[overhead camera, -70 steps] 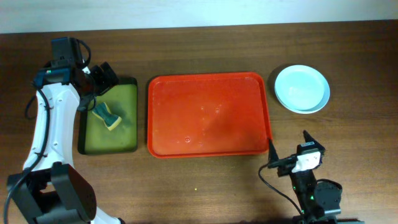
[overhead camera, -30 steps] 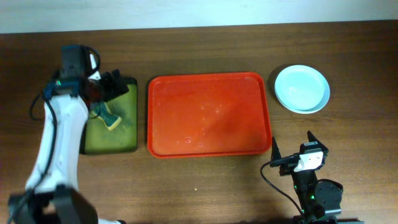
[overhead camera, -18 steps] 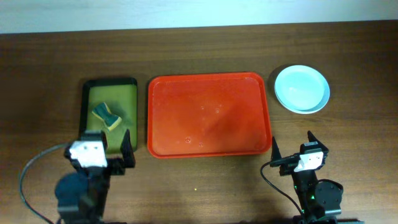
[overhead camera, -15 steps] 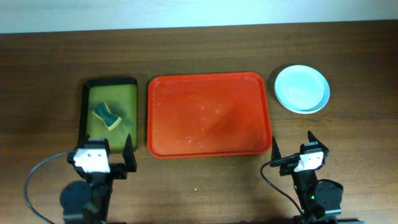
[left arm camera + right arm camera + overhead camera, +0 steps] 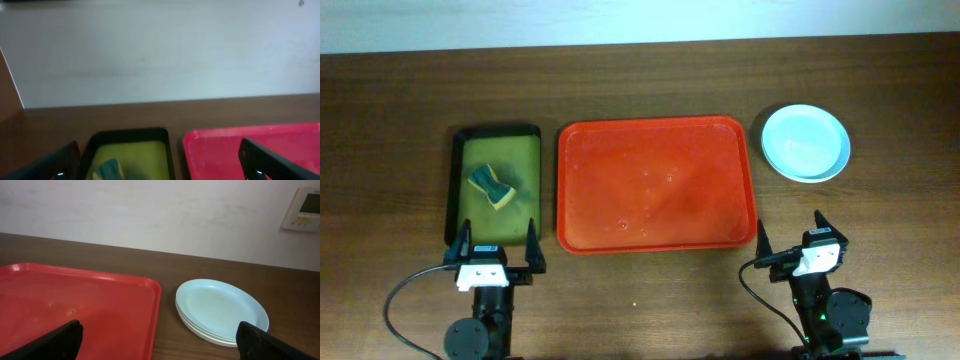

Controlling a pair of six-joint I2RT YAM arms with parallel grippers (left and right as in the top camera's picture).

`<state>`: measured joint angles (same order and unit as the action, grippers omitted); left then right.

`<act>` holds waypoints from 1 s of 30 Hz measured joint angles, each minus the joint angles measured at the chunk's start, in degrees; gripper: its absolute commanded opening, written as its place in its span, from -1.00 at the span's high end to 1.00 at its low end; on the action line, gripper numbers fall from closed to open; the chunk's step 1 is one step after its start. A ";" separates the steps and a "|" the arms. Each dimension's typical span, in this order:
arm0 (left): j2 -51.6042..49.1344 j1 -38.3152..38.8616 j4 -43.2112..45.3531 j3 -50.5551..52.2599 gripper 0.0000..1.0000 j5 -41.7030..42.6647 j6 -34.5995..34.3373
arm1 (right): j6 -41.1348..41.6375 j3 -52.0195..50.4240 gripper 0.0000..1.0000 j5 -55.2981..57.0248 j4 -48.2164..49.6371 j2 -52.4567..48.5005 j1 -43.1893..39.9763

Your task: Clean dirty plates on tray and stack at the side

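Observation:
The red tray (image 5: 656, 185) lies mid-table with only water drops on it; it also shows in the right wrist view (image 5: 75, 315) and the left wrist view (image 5: 225, 150). The plates (image 5: 806, 142) sit stacked to the tray's right, pale blue on top; the right wrist view (image 5: 220, 311) shows the stack of three. My left gripper (image 5: 497, 245) is open and empty at the front left, below the black tray; its fingertips show in the left wrist view (image 5: 160, 162). My right gripper (image 5: 788, 237) is open and empty at the front right; its fingertips show in the right wrist view (image 5: 160, 337).
A black tray (image 5: 498, 185) with a yellow-green inside lies left of the red tray and holds a teal and yellow sponge (image 5: 492, 187). A pale wall stands behind the table's far edge (image 5: 150, 215).
My left arm has drawn back from over the black tray, where the sponge lies, to the front left of the table. The right arm has not moved.

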<state>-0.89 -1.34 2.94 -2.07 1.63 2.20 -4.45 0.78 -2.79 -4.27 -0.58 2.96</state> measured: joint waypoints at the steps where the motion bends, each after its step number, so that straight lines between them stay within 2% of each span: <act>1: 0.00 0.00 -0.87 0.50 -0.99 -0.11 0.00 | 0.00 0.00 -0.97 0.00 0.00 0.00 0.00; 8: 0.13 0.00 -7.34 1.40 -0.98 -2.58 0.02 | 0.02 0.00 -0.97 0.00 0.00 0.00 0.00; 30: 0.20 0.00 -7.28 1.40 -0.99 -5.09 0.02 | 0.00 0.00 -0.97 0.00 0.00 0.00 0.00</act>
<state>-0.69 -1.34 -4.34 -0.67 -3.46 2.22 -4.45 0.78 -2.79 -4.27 -0.58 2.96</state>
